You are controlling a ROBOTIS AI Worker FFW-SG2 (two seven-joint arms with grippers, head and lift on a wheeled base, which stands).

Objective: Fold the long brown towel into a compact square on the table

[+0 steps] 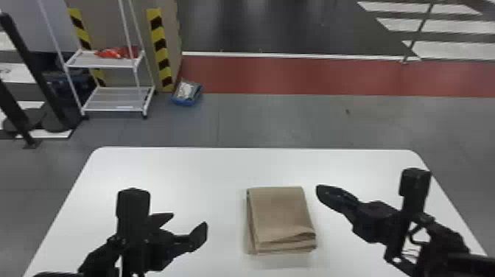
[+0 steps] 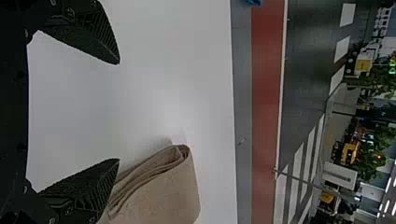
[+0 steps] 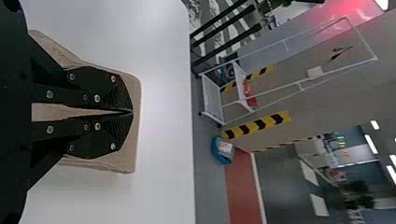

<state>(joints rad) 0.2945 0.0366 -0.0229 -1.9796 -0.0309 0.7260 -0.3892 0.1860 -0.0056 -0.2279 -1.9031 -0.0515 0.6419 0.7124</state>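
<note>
Looking soft and light, the towel [image 1: 280, 213] is best pinched at six o'clock. Left gripper [image 2: 118, 111] is spread wide, right gripper [image 3: 131, 112] closed, both empty.

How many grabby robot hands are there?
2. In the head view, the left gripper, wide open, is over the white table to the left of the folded brown towel. The right gripper, closed, is to its right.

- table [image 1: 206, 165]: plain white top, straight far edge, rounded far corners
- brown towel [image 1: 280, 211] flat on it, slightly right of the middle in head view
- towel folded into a thick, compact block, layers showing along the near edge
</note>
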